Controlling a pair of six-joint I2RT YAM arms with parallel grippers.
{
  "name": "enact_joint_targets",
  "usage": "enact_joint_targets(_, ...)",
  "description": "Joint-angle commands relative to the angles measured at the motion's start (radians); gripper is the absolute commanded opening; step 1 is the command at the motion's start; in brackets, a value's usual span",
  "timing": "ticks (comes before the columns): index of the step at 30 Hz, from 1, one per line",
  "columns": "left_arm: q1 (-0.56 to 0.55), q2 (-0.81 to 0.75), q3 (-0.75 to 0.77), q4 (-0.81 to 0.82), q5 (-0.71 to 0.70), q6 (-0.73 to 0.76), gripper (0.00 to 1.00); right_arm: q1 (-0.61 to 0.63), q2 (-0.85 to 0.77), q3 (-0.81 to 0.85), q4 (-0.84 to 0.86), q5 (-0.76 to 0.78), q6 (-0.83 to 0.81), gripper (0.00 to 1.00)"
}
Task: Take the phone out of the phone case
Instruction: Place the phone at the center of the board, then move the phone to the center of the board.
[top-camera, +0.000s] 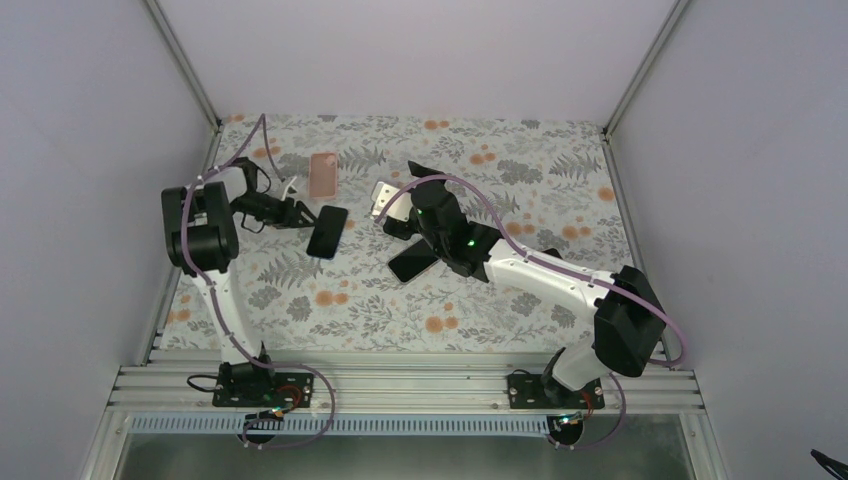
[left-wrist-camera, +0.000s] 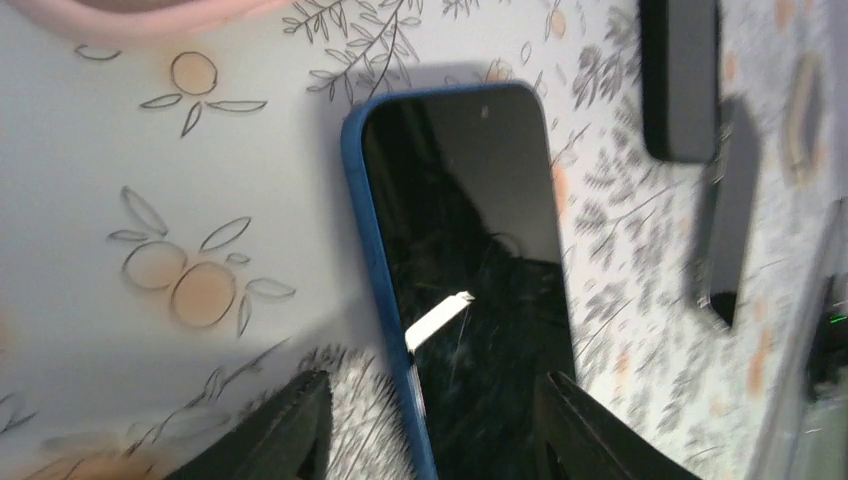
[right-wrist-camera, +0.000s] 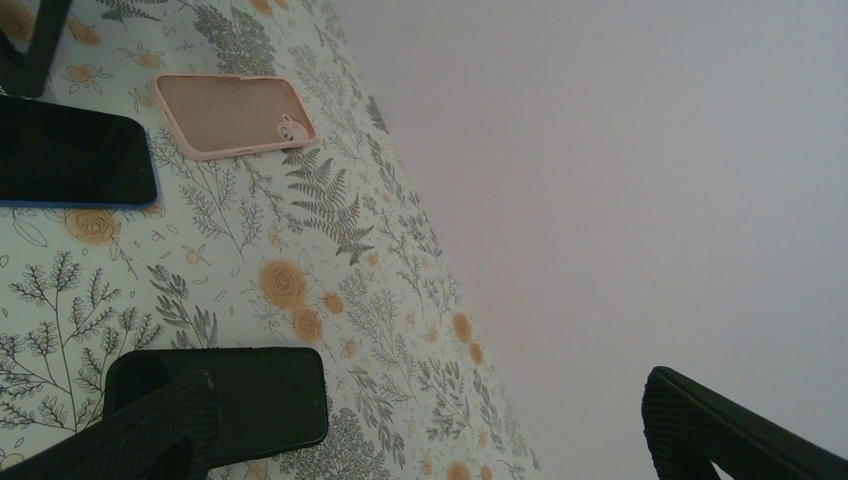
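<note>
So the left gripper (left-wrist-camera: 432, 405) sits partly spread, at the edge of the blue-cased phone (left-wrist-camera: 470, 250) flat on the floral table (left-wrist-camera: 120, 180); the right gripper (right-wrist-camera: 430, 395) gapes wide, holding nothing.

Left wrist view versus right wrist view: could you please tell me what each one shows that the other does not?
Only left wrist: the left gripper, its fingers on either side of one long edge of the blue-cased phone, close up. Only right wrist: the right gripper, open on nothing, the pink case seen whole, the wall. Both: that phone and the floral table cover.
</note>
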Motion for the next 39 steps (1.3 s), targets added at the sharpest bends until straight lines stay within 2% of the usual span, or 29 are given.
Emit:
enact_joint_targets(1, 0.003, -0.131, -0.098, 0.185, -0.164, -0.076, 0.56, -0.01, -0.016, 0.02, -0.002, -0.012, 0.025, 0.99)
enact_joint_targets(3, -0.017, -0.191, -0.143, 0.235, -0.223, -0.094, 0.69, -0.012, -0.016, 0.021, -0.002, -0.012, 0.027, 0.99)
enact_joint_targets(6, -0.061, -0.263, -0.201, 0.305, -0.306, -0.124, 0.99, -0.011, -0.013, 0.026, -0.004, -0.014, 0.031, 0.99)
enact_joint_targets(13, -0.177, -0.344, -0.279, 0.407, -0.502, -0.201, 1.0, -0.012, -0.014, 0.03, -0.006, -0.014, 0.031, 0.99)
enact_joint_targets(25, -0.277, -0.335, -0.343, 0.483, -0.596, -0.268, 1.0, -0.017, -0.018, 0.031, -0.011, -0.019, 0.039, 0.99)
enact_joint_targets(39, -0.34, -0.293, -0.38, 0.535, -0.657, -0.3, 1.0, -0.02, -0.019, 0.031, -0.012, -0.02, 0.041, 0.99)
